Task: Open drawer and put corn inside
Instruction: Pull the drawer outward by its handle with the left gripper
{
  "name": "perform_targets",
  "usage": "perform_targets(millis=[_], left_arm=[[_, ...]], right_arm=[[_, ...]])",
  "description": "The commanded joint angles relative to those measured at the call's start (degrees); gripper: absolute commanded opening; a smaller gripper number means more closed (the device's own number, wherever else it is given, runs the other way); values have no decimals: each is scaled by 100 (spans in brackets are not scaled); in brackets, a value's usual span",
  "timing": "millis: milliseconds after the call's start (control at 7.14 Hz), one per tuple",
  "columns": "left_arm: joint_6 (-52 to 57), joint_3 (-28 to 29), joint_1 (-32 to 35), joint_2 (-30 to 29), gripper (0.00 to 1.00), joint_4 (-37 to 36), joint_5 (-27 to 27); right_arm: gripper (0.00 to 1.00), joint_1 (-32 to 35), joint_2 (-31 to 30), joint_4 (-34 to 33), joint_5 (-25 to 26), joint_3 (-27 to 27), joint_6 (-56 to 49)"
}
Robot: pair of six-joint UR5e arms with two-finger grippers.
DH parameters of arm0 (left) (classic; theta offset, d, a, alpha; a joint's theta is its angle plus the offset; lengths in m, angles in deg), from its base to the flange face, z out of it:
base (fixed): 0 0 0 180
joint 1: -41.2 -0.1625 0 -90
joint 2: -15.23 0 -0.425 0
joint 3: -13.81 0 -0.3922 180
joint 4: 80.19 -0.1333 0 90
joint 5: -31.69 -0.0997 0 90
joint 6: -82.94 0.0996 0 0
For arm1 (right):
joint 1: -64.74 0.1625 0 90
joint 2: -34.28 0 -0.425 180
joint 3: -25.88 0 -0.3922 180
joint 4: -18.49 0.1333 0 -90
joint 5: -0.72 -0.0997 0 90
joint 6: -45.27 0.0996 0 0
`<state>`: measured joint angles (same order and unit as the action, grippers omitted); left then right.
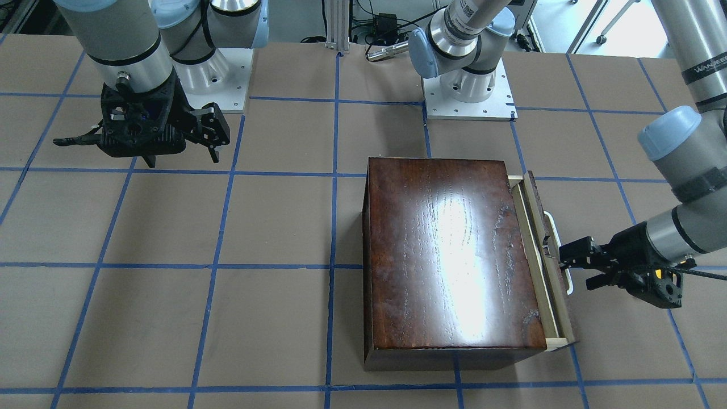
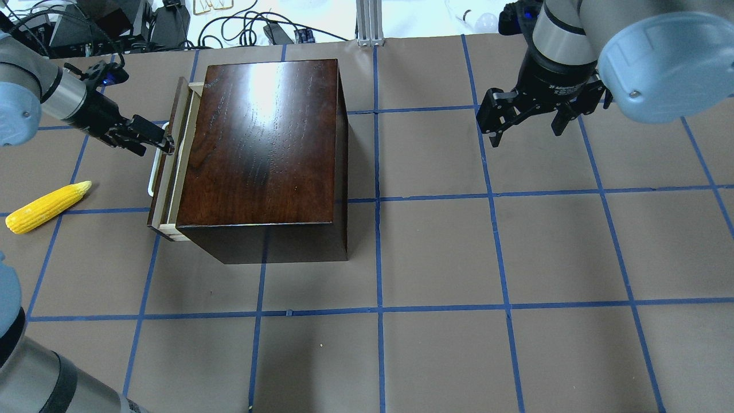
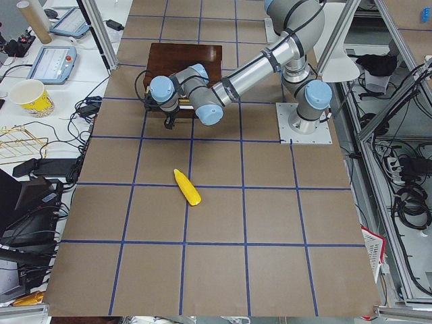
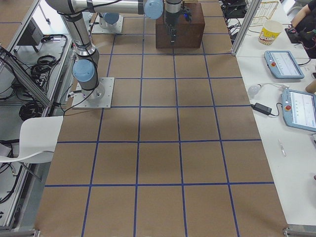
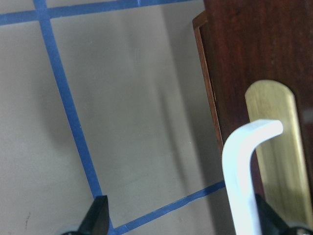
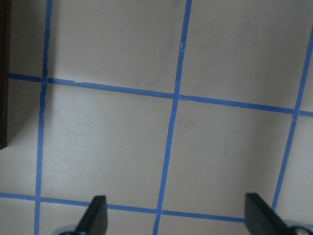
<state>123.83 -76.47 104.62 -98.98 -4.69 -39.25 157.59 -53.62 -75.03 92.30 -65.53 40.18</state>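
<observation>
The glossy dark-brown box (image 2: 264, 137) stands on the table. Its drawer (image 2: 172, 172) is pulled out a little, so a thin strip of pale wood shows; the strip also shows in the front-facing view (image 1: 542, 267). My left gripper (image 2: 155, 142) is open at the drawer's front. The white loop handle (image 5: 239, 171) lies between its fingers, close to one finger (image 5: 268, 220). The yellow corn (image 2: 49, 206) lies on the table to the left of the drawer, apart from the gripper. My right gripper (image 2: 519, 123) is open and empty, hanging over bare table far to the right.
The table is brown paper with a blue tape grid. The arm bases (image 1: 468, 91) stand at the robot's edge. Cables and gear lie beyond the far edge (image 2: 229, 23). In the left exterior view the corn (image 3: 187, 187) lies a grid square from the box (image 3: 185, 55).
</observation>
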Motion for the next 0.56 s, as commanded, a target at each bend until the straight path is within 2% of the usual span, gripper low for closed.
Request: perform_targets(millis=[0, 420], left_arm=[[15, 177, -32, -31, 100, 263, -8], [436, 195, -119, -75, 100, 228, -52]], right_arm=[[100, 5, 0, 0, 0, 0, 0], [100, -13, 0, 0, 0, -9, 0]])
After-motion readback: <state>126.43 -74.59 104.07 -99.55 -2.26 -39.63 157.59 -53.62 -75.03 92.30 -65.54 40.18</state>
